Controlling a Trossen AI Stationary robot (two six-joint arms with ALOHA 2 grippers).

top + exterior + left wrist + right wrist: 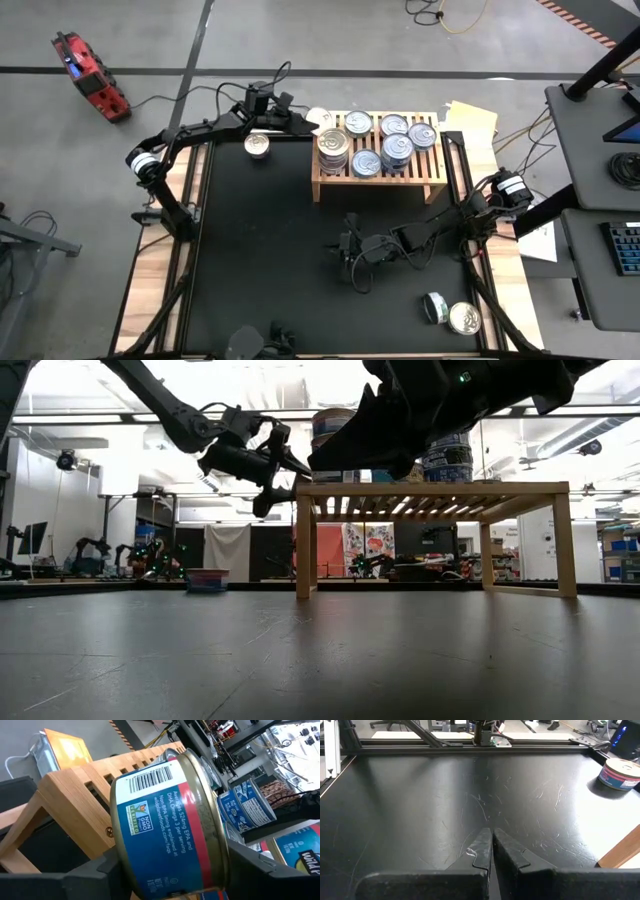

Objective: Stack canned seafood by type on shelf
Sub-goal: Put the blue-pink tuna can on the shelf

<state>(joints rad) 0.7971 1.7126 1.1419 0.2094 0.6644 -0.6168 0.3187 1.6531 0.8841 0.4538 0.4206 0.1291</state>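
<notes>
Toward the upper middle of the overhead frame, the left gripper [308,122] is pinching a flat round tin [170,825] with a blue-and-red paper label and gold rim, holding it level at the left end of the slatted light-wood shelf [330,182], beside stacked silver-lidded cans [382,145]. Lower centre, the right gripper [347,247] is hovering low over the scuffed black mat [260,260], its dark fingers pressed together. One tin [258,146] is sitting upper left; two more [452,313] are lying lower right.
</notes>
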